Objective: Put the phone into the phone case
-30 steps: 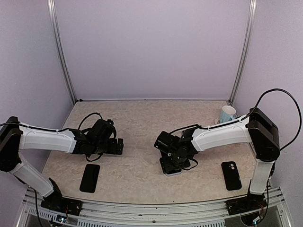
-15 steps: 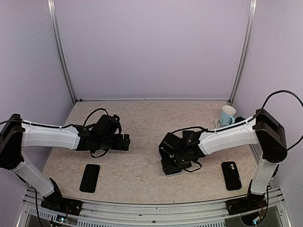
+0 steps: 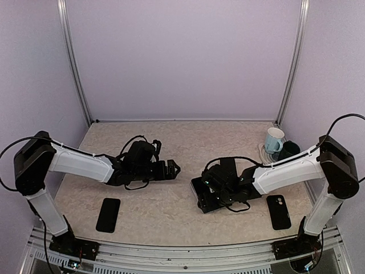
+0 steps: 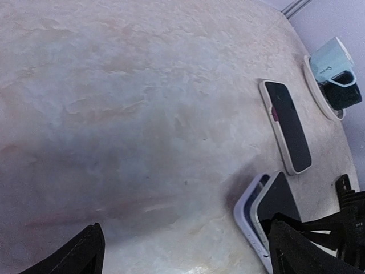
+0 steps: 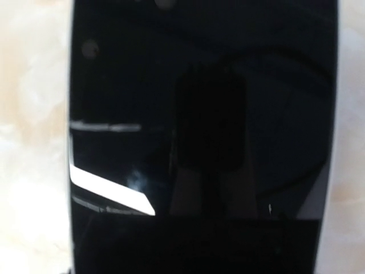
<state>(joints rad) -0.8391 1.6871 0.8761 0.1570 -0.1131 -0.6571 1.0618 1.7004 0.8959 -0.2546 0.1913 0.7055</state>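
We angle the phone (image 4: 276, 200) into the phone case (image 4: 242, 215).
Right claw (image 3: 215, 194) clamps the phone for levering in; left claw (image 3: 173, 169), apart, moves in toward the phone case to brace.

A black phone (image 5: 199, 114) fills nearly the whole frame, its glossy screen running up the picture with a thin pale edge down each long side. A white wedge of glare (image 5: 108, 191) cuts across the lower left of the glass. Strips of mottled cream table (image 5: 28, 142) show on both flanks.
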